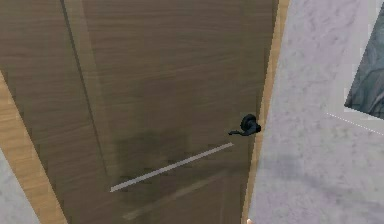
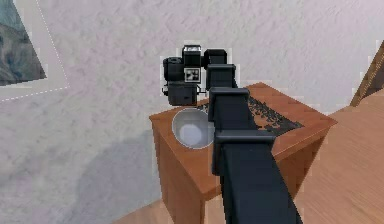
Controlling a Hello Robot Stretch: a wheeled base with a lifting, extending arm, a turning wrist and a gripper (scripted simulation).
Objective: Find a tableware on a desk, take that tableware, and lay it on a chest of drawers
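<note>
Forward view: brown wooden door point(image 1: 150, 90) dead ahead, blocking the way. Black lever handle point(image 1: 245, 126) at its right side, pale wood frame point(image 1: 266, 90) next to it, then rough white wall point(image 1: 310, 130). Framed picture point(image 1: 368, 70) cut off by the forward view's right edge, content unreadable

Arm side view: arm point(image 2: 245, 170) runs up from the bottom edge across a brown wooden unit point(image 2: 180, 175) standing against the wall. White bowl point(image 2: 190, 130) sits on the unit's top near the back left corner, just left of the arm, which covers its right rim. The gripper point(image 2: 178, 82) is above the bowl in the picture, near the unit's back edge; over or touching, can't tell. Its fingers blend into the dark body, so can't tell if the pincer is apart or together, or whether it holds anything. Dark patterned patch point(image 2: 268, 112) on the top, right of the arm, too blurry to name. Can't tell if the unit has drawers. Wall picture point(image 2: 20, 45) cropped at upper left. Brown wooden panel point(image 2: 345, 160) cut off at the right edge, close beside the unit
</note>
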